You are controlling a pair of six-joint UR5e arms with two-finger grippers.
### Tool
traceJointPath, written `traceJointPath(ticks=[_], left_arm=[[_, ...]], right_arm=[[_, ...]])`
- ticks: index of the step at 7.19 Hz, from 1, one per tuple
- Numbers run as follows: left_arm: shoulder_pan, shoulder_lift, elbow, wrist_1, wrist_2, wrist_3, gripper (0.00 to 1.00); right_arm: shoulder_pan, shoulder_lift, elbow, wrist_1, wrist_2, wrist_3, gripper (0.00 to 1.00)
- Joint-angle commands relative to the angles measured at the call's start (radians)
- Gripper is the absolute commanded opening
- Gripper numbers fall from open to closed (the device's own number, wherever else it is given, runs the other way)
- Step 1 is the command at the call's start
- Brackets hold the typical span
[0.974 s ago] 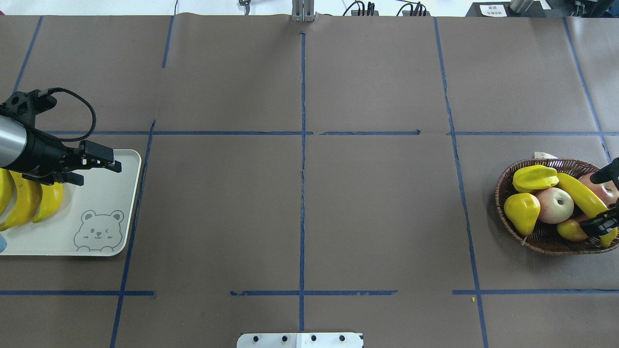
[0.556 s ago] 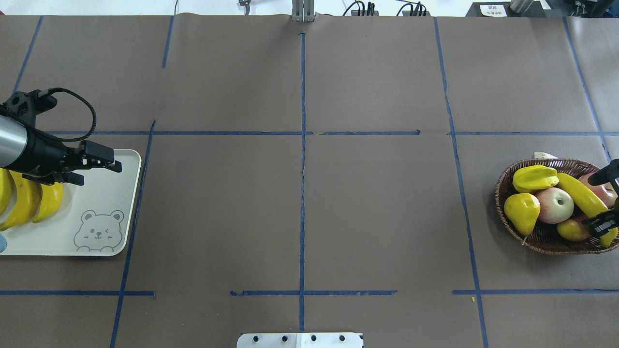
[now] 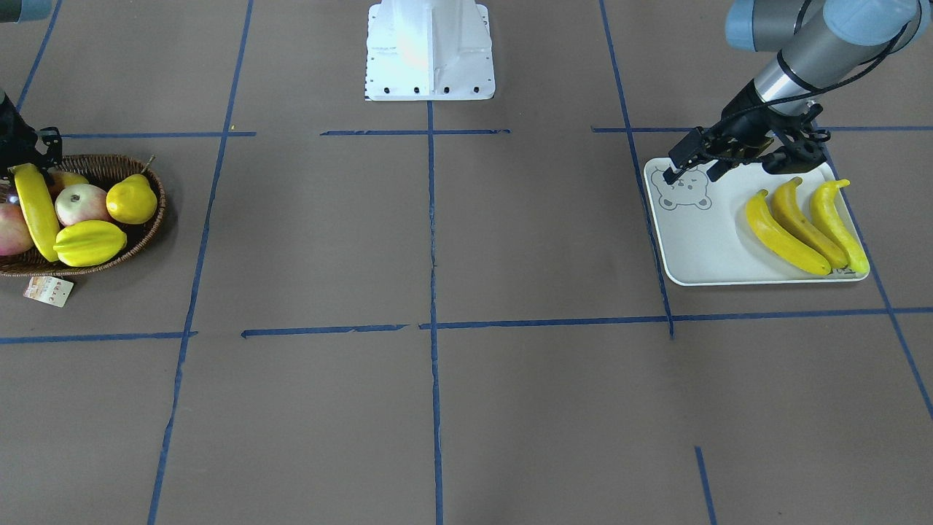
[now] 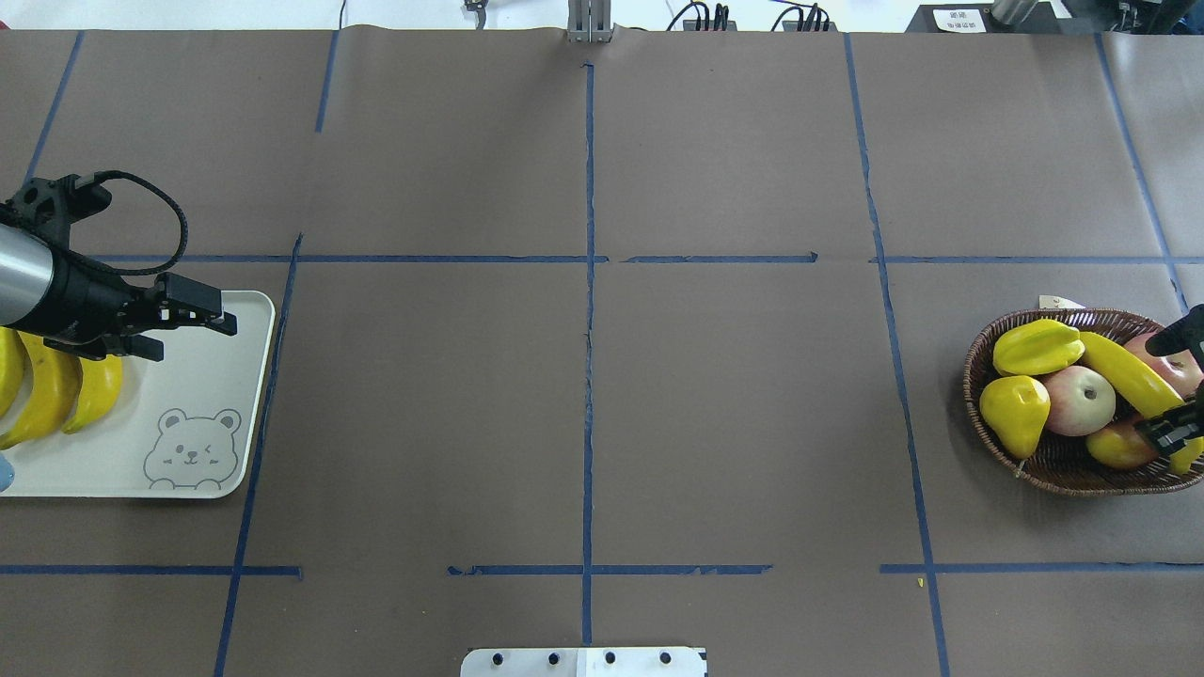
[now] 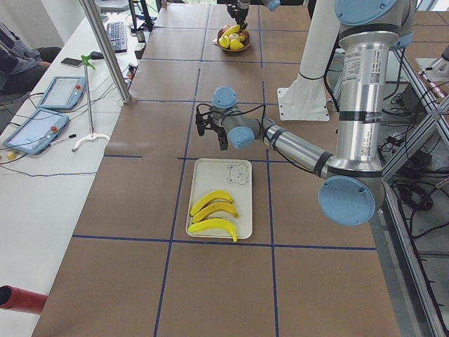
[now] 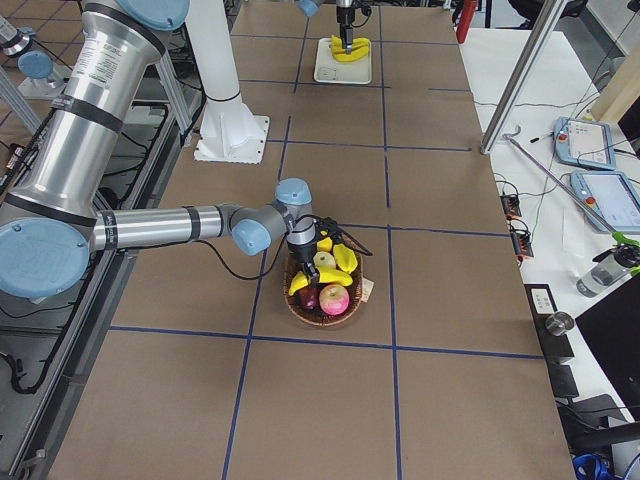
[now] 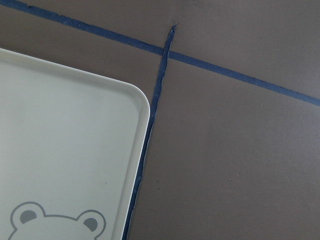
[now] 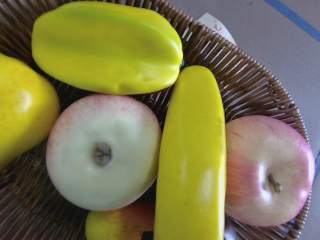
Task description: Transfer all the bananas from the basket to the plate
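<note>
Three bananas (image 4: 56, 390) lie side by side on the white bear-print plate (image 4: 216, 376) at the table's left; they also show in the front view (image 3: 798, 226), the middle one darker. My left gripper (image 4: 193, 338) hovers over the plate's far edge, open and empty. A fourth banana (image 4: 1124, 374) lies across the fruit in the wicker basket (image 4: 978, 357), and it fills the right wrist view (image 8: 192, 165). My right gripper (image 4: 1174, 381) is low over that banana's near end, its fingers apart on either side of it.
The basket also holds a yellow starfruit (image 4: 1035, 346), a yellow pear (image 4: 1014, 412) and red-and-cream apples (image 4: 1077, 400). A paper tag (image 4: 1058, 303) hangs at its far rim. The robot's white base (image 3: 430, 51) stands at mid-table. Blue tape lines cross the brown table cover.
The right gripper's lower finger has crept inward. The banana and starfruit in the basket have shifted slightly up and left. The left arm has stayed still.
</note>
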Motion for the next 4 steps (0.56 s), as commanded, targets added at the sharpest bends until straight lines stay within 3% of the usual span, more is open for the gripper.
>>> traceJointPath(ticks=[1,4], left_arm=[[0.000,0.000,0.001,0.000,0.000,-0.001,1.00],[0.001,-0.029,0.007,-0.008,-0.002,-0.004,1.00]], right_arm=[[0.078,0.001,0.053,-0.002,0.008,-0.002,0.05],[0.137,0.049,0.099,-0.004,0.079,0.004,0.04]])
